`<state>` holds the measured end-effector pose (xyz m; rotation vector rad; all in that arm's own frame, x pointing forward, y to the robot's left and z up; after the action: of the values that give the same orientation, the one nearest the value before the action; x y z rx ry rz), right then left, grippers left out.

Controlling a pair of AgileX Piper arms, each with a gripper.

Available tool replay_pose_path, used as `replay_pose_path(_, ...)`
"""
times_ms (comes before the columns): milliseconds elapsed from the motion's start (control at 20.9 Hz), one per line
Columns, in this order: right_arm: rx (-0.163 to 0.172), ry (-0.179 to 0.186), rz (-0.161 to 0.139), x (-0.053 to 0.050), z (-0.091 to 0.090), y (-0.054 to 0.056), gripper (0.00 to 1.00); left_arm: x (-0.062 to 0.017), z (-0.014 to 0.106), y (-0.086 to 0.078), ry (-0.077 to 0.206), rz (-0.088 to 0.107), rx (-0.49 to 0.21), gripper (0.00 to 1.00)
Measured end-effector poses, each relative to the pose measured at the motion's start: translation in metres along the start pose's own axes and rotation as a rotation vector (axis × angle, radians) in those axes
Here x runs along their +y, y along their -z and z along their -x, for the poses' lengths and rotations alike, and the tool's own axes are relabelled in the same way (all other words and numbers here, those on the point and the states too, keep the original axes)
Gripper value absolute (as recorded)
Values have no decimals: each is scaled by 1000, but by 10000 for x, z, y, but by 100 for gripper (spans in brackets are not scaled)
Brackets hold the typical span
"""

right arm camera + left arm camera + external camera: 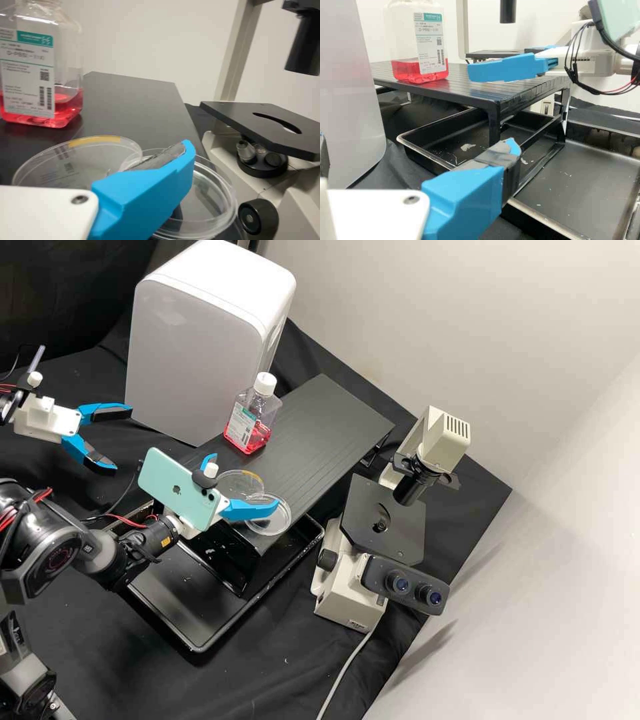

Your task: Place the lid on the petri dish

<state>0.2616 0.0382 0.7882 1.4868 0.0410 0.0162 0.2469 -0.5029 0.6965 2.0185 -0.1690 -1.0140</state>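
Observation:
The clear lid (237, 481) (75, 160), with a yellow mark on its rim, lies at the near end of the black shelf (320, 433). Its edge overlaps the clear petri dish (272, 515) (205, 200), which lies near the shelf's front edge. My right gripper (243, 481) is open over them. One blue finger (150, 195) lies across the dish rim beside the lid, the other on the lid's left side. I cannot tell whether they touch the lid. My left gripper (112, 440) hangs open far left of the shelf, holding nothing, its finger (470, 195) low beside the tray.
A flask of red liquid (252, 415) (420, 45) stands farther back on the shelf. A white box-shaped appliance (200, 333) is behind it, a microscope (393, 520) to the right. A black tray (200, 613) lies under the shelf.

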Motion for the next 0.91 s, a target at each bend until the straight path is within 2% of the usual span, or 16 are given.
replay_pose_path(478,-14,-9,-5,2,-4,-20,100,-11,-5,-4,4,2,-2,100)
replay_pose_path(717,-18,18,-2,-66,54,-19,100,-11,-5,-4,4,2,-2,100)
replay_pose_path(908,-17,16,9,-68,66,-23,100,-11,-5,-4,4,2,-2,100)
